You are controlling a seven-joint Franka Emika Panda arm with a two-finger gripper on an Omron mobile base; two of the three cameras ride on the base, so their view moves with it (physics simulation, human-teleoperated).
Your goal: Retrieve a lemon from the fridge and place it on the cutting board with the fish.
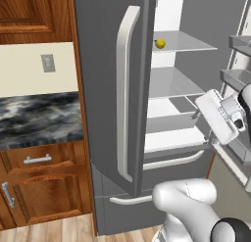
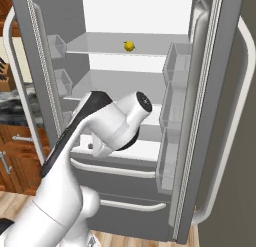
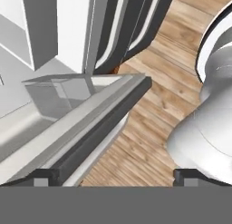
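Lemon [image 1: 160,43] on upper glass shelf [image 1: 188,42] in open fridge [image 1: 108,89], wood floor [image 3: 154,132] below.

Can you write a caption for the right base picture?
Open fridge, lemon on an upper glass shelf, white robot arm below.

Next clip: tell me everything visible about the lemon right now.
The lemon is small, bright yellow and roundish, with a slightly darker underside. It sits alone on an upper glass shelf inside the open fridge, near the shelf's left side in the left base view, toward the front in the right base view. Only the shelf touches it. The gripper is open, well below it and away from it.
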